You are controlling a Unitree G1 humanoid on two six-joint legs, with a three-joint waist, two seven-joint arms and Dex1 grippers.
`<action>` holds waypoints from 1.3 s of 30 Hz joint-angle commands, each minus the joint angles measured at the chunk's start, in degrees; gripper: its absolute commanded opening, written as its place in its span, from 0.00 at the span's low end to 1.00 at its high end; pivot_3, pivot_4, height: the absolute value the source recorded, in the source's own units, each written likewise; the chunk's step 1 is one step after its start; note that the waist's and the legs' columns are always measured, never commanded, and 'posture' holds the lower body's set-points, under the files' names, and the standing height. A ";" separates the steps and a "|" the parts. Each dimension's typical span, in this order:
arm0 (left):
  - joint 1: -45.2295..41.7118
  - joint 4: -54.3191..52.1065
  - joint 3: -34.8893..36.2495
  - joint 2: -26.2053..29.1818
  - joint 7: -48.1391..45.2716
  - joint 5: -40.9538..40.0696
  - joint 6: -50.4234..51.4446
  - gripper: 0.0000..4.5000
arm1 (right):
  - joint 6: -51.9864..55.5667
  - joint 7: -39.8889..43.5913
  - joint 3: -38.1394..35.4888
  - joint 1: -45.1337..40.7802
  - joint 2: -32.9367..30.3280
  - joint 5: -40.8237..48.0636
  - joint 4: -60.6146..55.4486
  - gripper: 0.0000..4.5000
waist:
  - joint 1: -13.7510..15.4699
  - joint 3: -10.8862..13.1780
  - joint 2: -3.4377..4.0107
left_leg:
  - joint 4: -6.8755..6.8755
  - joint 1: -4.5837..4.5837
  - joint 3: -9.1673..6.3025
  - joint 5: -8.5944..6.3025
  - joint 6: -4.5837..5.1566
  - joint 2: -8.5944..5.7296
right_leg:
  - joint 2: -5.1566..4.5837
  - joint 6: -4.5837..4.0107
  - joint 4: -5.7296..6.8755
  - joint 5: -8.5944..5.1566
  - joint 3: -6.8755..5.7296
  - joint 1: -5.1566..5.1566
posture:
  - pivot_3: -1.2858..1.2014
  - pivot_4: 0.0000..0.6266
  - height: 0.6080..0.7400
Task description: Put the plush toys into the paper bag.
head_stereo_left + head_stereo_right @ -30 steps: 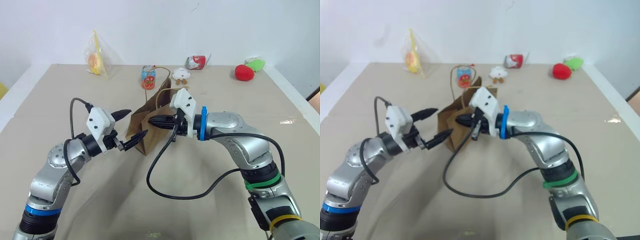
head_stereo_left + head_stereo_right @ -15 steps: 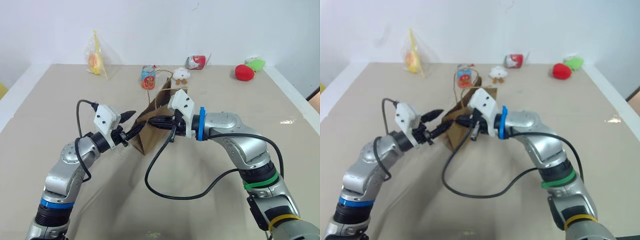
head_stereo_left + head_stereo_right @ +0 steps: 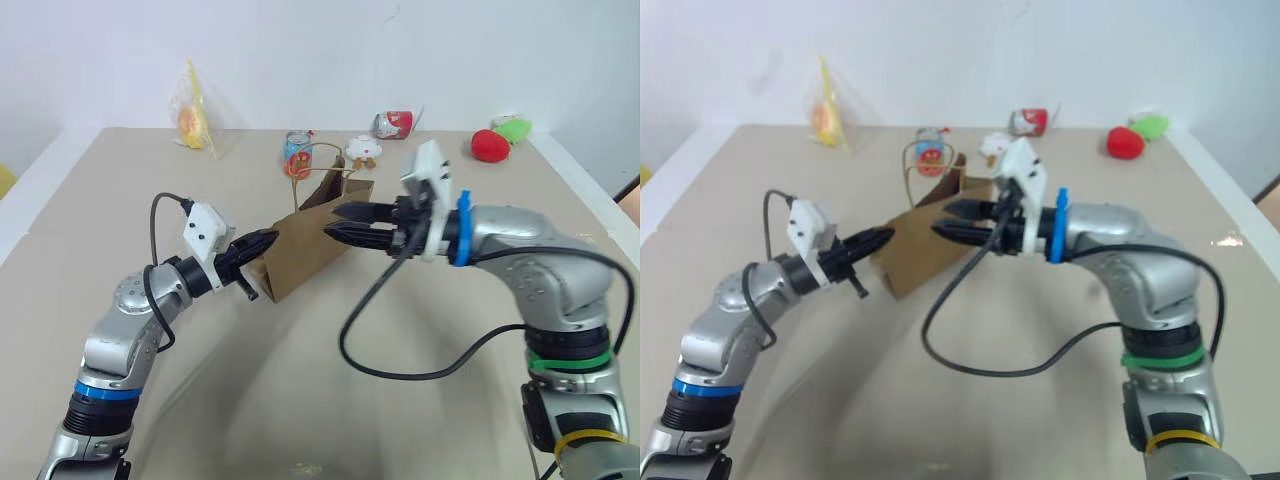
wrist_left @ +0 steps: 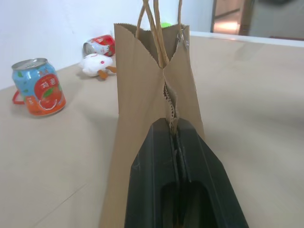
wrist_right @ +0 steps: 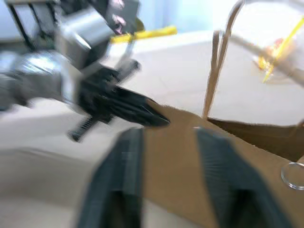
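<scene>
The paper bag [image 3: 305,250] is leaning over near the middle of the tan table [image 3: 120,180], its long axis running from the left gripper [image 3: 262,241] up and away toward the mouth and the cord handles [image 3: 318,165], which are pointing at the far edge. The left gripper is pinching the bag's folded side edge with its fingers pressed fully together on the paper; the left wrist view is showing the zigzag-cut seam running straight down into the clamped black fingers [image 4: 176,156], with the bag standing tall beyond them. The right gripper [image 3: 345,224] is hanging just beside the opposite side of the bag near its rim, its fingers parted and holding nothing, pointing across toward the left one, so the bag is lying between the two grippers and the right is the nearer one to the mouth. The right wrist view is looking along those spread fingers at the brown paper, the dark opening [image 5: 266,137] and a handle loop, which the head views are not showing as clearly. Judging from this, passing the bag from the right gripper to the left is the step in hand. A soda can [image 3: 296,153], a small white plush with orange feet [image 3: 362,149], and red [image 3: 489,145] and green [image 3: 512,129] plushes are sitting well apart at the far side.
</scene>
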 commanded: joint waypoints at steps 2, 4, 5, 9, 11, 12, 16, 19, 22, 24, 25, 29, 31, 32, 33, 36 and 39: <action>-2.58 2.50 4.54 3.44 -8.98 -4.87 -3.01 0.00 | 0.45 4.24 -8.87 -3.76 -7.78 4.03 5.75 0.91 | 0.06 0.00 0.00 | 0.00 0.02 -0.02 0.00 0.00 0.02 | 0.02 -0.01 0.00 0.00 -0.01 0.01 | 0.52 0.24 1.00; -3.00 3.71 4.79 5.29 -12.87 -5.55 -3.80 0.00 | -3.39 6.40 -8.32 -3.29 -11.24 0.66 8.90 0.99 | 0.10 -0.01 -0.01 | 0.00 0.01 -0.07 0.00 0.01 0.02 | 0.06 -0.05 0.00 -0.02 -0.06 0.02 | 0.52 0.24 1.00; -3.12 4.09 4.84 6.09 -14.46 -5.86 -4.12 0.00 | -5.15 7.50 -7.86 -3.02 -12.63 -0.55 10.20 0.99 | 0.11 0.00 -0.01 | 0.00 0.02 -0.07 0.00 0.00 0.02 | 0.06 -0.07 -0.01 -0.03 -0.07 0.03 | 0.52 0.24 1.00; -3.25 3.43 4.82 9.01 -20.78 -7.82 -4.37 0.00 | -9.86 12.29 -7.27 -3.73 -16.04 -2.61 16.11 0.99 | -0.04 0.00 0.00 | -0.01 0.02 0.04 -0.04 0.07 0.01 | 0.04 -0.06 -0.02 -0.04 0.05 0.01 | 0.52 0.24 1.00; -2.71 1.59 4.61 10.01 -23.22 -8.82 -3.87 0.00 | -12.09 14.75 -6.76 -4.23 -17.09 -3.60 17.89 0.99 | -0.01 0.01 0.00 | -0.01 0.01 0.02 -0.04 0.07 0.01 | 0.05 -0.06 -0.02 -0.05 0.04 0.00 | 0.52 0.24 1.00; -2.38 0.66 4.59 10.30 -23.91 -9.49 -3.44 0.00 | -12.73 15.92 -6.58 -4.34 -17.46 -3.66 18.19 0.99 | 0.03 0.01 0.01 | -0.01 0.00 0.02 -0.04 0.07 0.01 | 0.05 -0.06 -0.03 -0.05 0.03 -0.01 | 0.52 0.24 1.00; -0.38 -2.16 4.39 11.76 -27.60 -11.46 -2.73 0.00 | -13.87 20.68 -5.34 -3.11 -19.33 -3.22 15.34 0.99 | -0.03 0.02 0.03 | -0.02 0.01 0.03 -0.05 0.07 0.02 | 0.04 -0.04 -0.02 -0.06 0.05 -0.01 | 0.52 0.24 1.00; 0.26 -1.19 3.46 12.10 -30.36 -10.19 -5.11 0.00 | -14.68 23.47 -4.39 -1.64 -20.76 -3.35 13.19 0.99 | 0.09 0.03 0.05 | -0.02 0.01 -0.02 -0.05 0.07 0.03 | 0.04 -0.05 -0.02 -0.07 -0.01 -0.01 | 0.52 0.24 1.00; 0.60 -0.27 2.44 12.45 -33.14 -9.41 -6.51 0.00 | -14.09 23.83 -4.33 -1.28 -21.07 -3.06 12.25 0.99 | 0.11 0.03 0.05 | -0.02 0.02 0.00 -0.04 0.07 0.03 | 0.03 -0.05 -0.02 -0.06 -0.02 0.00 | 0.52 0.24 1.00; 1.28 1.58 1.35 12.48 -35.00 -7.65 -8.59 0.00 | -14.49 23.75 -4.23 -1.02 -20.95 -3.44 12.02 0.99 | 0.08 0.03 0.05 | 0.00 0.02 0.02 -0.04 0.07 0.02 | 0.02 -0.04 -0.02 -0.06 0.00 0.00 | 0.52 0.24 1.00; 1.82 2.37 0.80 12.56 -35.83 -6.68 -9.66 0.00 | -14.78 23.48 -4.19 -0.89 -20.80 -3.76 11.98 0.99 | 0.08 0.03 0.06 | 0.00 0.02 0.03 -0.04 0.07 0.02 | 0.01 -0.04 -0.02 -0.06 0.00 0.00 | 0.52 0.24 1.00; 2.74 5.86 -1.06 12.46 -36.24 -1.69 -14.53 0.00 | -15.71 22.93 -3.93 0.14 -20.48 -4.52 11.09 0.99 | 0.13 0.03 0.06 | -0.01 0.03 0.00 -0.04 0.07 0.03 | 0.03 -0.07 -0.02 -0.08 -0.02 0.00 | 0.52 0.24 1.00; 1.95 6.91 -0.68 12.19 -35.47 -1.64 -14.96 0.00 | -15.41 22.41 -4.03 0.35 -20.39 -4.13 10.30 0.99 | 0.15 0.03 0.06 | -0.01 0.03 0.00 -0.04 0.07 0.02 | 0.01 -0.07 -0.01 -0.08 -0.02 0.00 | 0.52 0.24 1.00; 1.49 7.06 -0.33 12.12 -35.08 -2.00 -14.97 0.06 | -15.10 22.12 -4.10 0.31 -20.36 -3.80 9.97 1.00 | 0.15 0.03 0.06 | -0.01 0.03 0.00 -0.04 0.07 0.02 | 0.00 -0.06 -0.01 -0.07 -0.02 0.01 | 0.52 0.24 1.00; 1.02 6.89 0.10 12.37 -34.89 -2.55 -14.61 0.13 | -14.67 21.71 -4.24 0.18 -20.26 -3.37 9.67 1.00 | 0.15 0.03 0.06 | 0.00 0.03 0.01 -0.04 0.07 0.02 | 0.00 -0.04 -0.01 -0.06 -0.02 0.01 | 0.52 0.24 1.00; -0.37 3.84 2.25 13.83 -33.13 -5.13 -11.10 0.41 | -14.31 21.22 -4.60 0.40 -20.45 -2.99 9.49 1.00 | 0.14 0.03 0.06 | 0.00 0.03 0.03 -0.04 0.07 0.02 | -0.01 -0.02 -0.01 -0.05 -0.01 0.01 | 0.52 0.24 1.00; -1.70 -1.11 5.04 15.55 -29.31 -9.90 -4.51 0.72 | -14.75 21.14 -5.01 1.25 -21.12 -3.40 9.95 1.00 | 0.13 0.03 0.05 | 0.00 0.00 0.01 -0.04 0.07 0.03 | 0.00 -0.03 -0.01 -0.05 -0.02 -0.01 | 0.52 0.24 1.00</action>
